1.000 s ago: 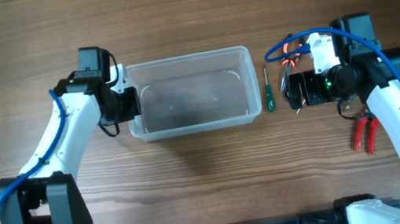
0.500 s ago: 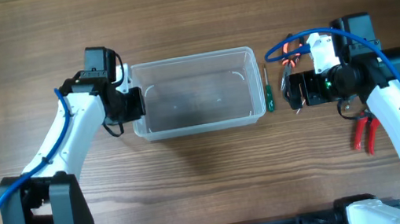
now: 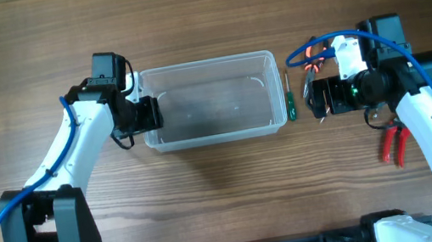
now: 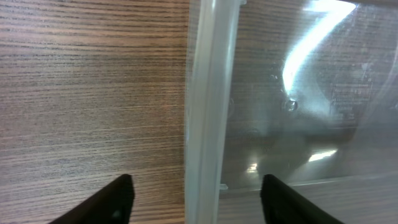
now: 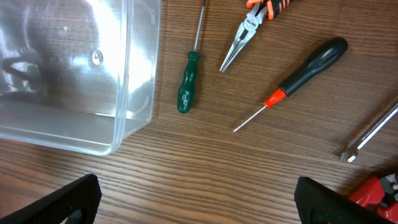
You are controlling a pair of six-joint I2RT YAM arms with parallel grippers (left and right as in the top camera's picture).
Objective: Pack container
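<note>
Clear plastic has just been let go at the far left. The left hand (image 4: 198,198) is held open across the short left wall of the container (image 3: 203,64), with one finger outside over the table (image 3: 200,12) and one inside. The thin rim runs between them, and neither finger is seen to touch it. The grip before this is judged to have been a way of steadying or nudging the tub so that it is kept close to the tools.

The container is set upright near the middle of the table, and nothing is seen inside it. Just beside its right wall a green-handled screwdriver (image 5: 186,90) is laid roughly parallel to that wall, with a narrow strip of table showing between them.

Further right, the right hand (image 5: 196,193) is held spread wide above the tools with nothing between its fingers, presumably so that a first pick can be lined up.

The following are counted:
- One container.
- Two screwdrivers: the green one and a black-handled one (image 5: 308,65) with a red collar.
- Two pairs of pliers: an orange-and-black needle-nose pair (image 5: 245,31) and a red-handled pair (image 3: 393,144) at the far right.
- One bare metal shaft (image 5: 373,134), cut off by the frame edge, whose kind cannot be told.
</note>
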